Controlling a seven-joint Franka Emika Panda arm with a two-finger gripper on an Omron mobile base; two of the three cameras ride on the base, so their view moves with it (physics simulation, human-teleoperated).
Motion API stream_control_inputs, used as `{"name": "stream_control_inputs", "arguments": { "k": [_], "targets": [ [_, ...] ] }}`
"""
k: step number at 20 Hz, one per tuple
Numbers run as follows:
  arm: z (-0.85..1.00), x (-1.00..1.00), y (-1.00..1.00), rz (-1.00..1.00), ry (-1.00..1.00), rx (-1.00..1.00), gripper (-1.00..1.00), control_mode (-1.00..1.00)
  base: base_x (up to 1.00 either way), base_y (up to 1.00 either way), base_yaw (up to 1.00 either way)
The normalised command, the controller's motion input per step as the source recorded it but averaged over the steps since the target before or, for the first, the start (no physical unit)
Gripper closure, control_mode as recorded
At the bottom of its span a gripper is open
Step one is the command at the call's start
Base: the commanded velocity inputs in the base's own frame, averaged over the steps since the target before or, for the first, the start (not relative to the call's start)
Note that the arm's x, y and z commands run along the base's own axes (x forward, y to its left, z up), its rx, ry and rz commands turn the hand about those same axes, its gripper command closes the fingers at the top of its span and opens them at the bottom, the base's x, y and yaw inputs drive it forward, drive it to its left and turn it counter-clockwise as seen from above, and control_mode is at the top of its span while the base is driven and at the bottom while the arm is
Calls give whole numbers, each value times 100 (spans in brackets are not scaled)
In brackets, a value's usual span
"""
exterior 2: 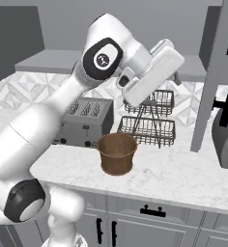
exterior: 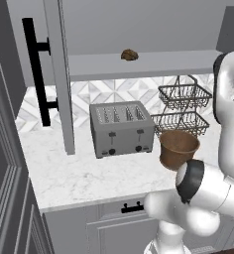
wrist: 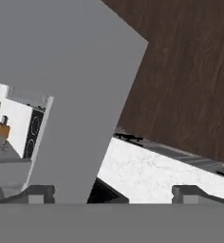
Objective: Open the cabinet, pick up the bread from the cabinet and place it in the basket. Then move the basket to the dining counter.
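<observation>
two dark fingertips (wrist: 42,193) of the gripper (wrist: 113,193) stand wide apart with nothing between them, a grey door panel close in front, perhaps the cabinet door (exterior: 59,74), though the hand view is too tight to be sure. bread (exterior: 129,54) sits on the open cabinet's shelf (exterior: 153,63). below, the basket (exterior 2: 117,153) stands upright on the marble worktop (exterior: 74,178), near the toaster (exterior: 121,128) and wire rack (exterior 2: 149,118).

Glossy white arm (exterior 2: 48,125) built of rounded, bulbous segments, with dark grey rings and caps at the joints; one cap bears a small pale mark. A boxy white hand (exterior 2: 152,75) ends in small dark fingertips (wrist: 38,193)
</observation>
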Motion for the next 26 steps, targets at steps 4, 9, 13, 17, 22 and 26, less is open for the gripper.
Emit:
{"name": "stream_control_inputs", "arguments": {
  "k": [4, 9, 13, 17, 22, 26],
  "targets": [
    [-12, -35, 100, 34, -19, 0, -100, -100, 0, 0, 0],
    [1, -36, 100, 38, 0, -11, -100, -100, 0, 0, 0],
    [22, -28, 100, 46, 26, -47, -100, -100, 0, 0, 0],
    [16, -37, 62, 59, 33, -58, -100, -100, 0, 0, 0],
    [14, -24, 37, 59, 40, -61, -100, -100, 0, 0, 0],
    [27, -10, 38, 50, 54, -63, -100, -100, 0, 0, 0]
  ]
}}
